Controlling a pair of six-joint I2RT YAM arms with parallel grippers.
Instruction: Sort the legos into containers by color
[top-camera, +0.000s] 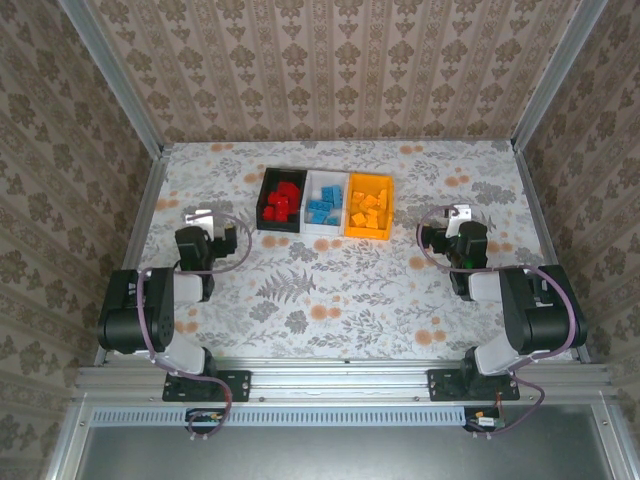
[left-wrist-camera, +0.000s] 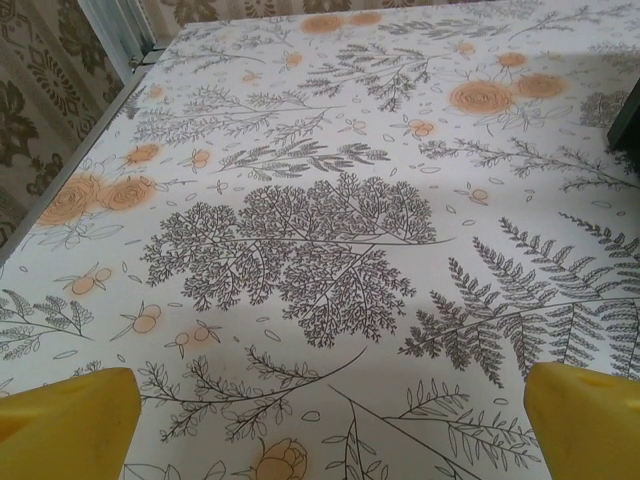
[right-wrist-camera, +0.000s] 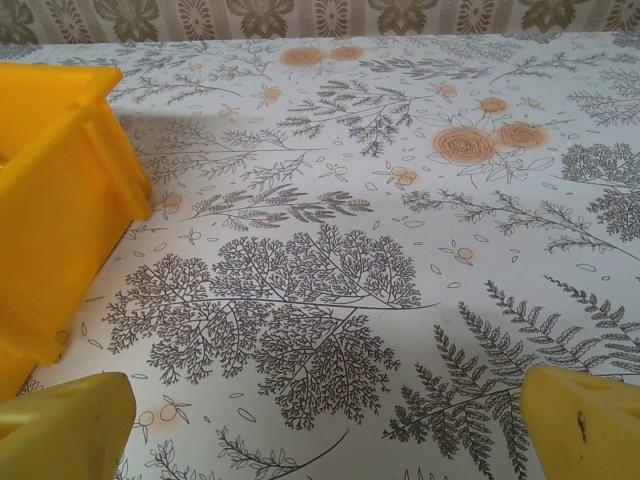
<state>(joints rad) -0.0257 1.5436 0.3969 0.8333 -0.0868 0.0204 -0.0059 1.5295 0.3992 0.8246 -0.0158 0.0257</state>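
Observation:
Three bins stand side by side at the back middle of the table. Red legos (top-camera: 283, 201) lie in the black bin (top-camera: 264, 203), light blue legos (top-camera: 324, 208) in the white bin (top-camera: 326, 174), and orange-yellow legos (top-camera: 368, 212) in the orange-yellow bin (top-camera: 389, 207). My left gripper (top-camera: 205, 218) rests left of the bins. In its wrist view it (left-wrist-camera: 325, 430) is open over bare tablecloth, yellow fingertips (left-wrist-camera: 65, 425) wide apart. My right gripper (top-camera: 458, 216) sits right of the bins, also open (right-wrist-camera: 325, 425) and holding nothing. The orange-yellow bin (right-wrist-camera: 50, 200) is at its left.
The floral tablecloth (top-camera: 330, 290) covers the table, with no loose bricks on it. Patterned walls and metal frame rails (top-camera: 140, 215) close in the left, back and right sides. A dark object (left-wrist-camera: 628, 115) cuts into the right edge of the left wrist view.

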